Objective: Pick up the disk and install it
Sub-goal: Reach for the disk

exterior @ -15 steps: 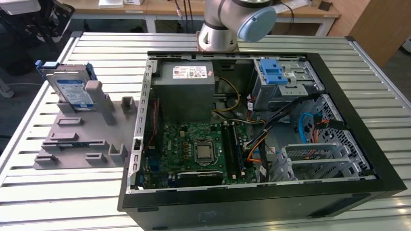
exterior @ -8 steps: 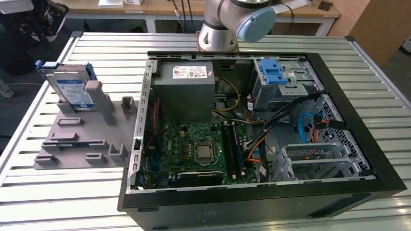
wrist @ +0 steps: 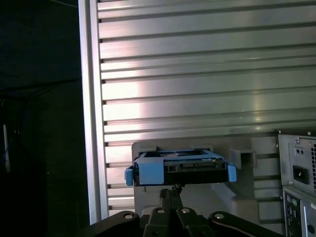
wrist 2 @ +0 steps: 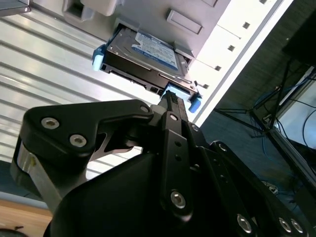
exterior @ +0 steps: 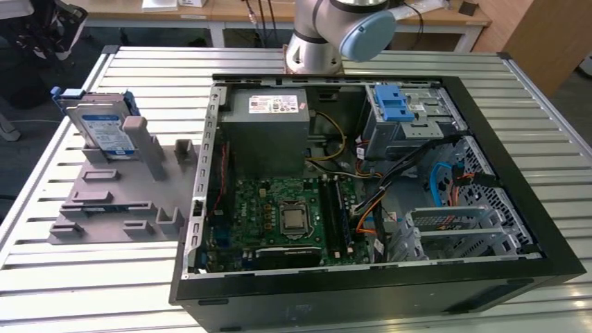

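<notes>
Pincer (wrist: 170, 189), fingers drawn together into one narrow tip with nothing between them, hangs just beside the near edge of the disk (wrist: 180, 167) in both wrist views; whether it touches I cannot tell. On the ribbed metal counter (exterior: 102, 291), an open black computer case (exterior: 370, 295) takes the exterior view's right, and a grey moulded holder (exterior: 111, 208) lies just beside it on that view's left. The disk stands on edge in a slot of this holder, blue rails along its sides, outside the case and well apart from the blue-latched cage (exterior: 407, 114) inside it.
</notes>
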Robot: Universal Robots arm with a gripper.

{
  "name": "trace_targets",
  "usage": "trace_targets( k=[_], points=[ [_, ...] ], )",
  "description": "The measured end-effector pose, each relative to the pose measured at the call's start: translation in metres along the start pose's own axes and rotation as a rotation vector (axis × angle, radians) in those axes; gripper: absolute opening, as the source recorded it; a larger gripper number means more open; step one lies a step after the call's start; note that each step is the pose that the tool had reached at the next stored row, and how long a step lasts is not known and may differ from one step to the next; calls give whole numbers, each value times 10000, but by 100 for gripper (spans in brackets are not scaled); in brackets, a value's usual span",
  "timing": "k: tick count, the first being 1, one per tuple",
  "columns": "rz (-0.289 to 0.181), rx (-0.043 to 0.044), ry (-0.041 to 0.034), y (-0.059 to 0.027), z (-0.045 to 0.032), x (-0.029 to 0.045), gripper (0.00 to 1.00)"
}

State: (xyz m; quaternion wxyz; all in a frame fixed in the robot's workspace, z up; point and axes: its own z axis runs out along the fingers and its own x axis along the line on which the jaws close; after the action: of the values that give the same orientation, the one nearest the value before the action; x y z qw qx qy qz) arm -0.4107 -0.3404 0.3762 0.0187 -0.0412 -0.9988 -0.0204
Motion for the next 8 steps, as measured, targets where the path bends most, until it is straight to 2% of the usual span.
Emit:
trace_targets(
  k=[8],
  points=[
    [0,1,1,-7,11,101,11]
  ],
)
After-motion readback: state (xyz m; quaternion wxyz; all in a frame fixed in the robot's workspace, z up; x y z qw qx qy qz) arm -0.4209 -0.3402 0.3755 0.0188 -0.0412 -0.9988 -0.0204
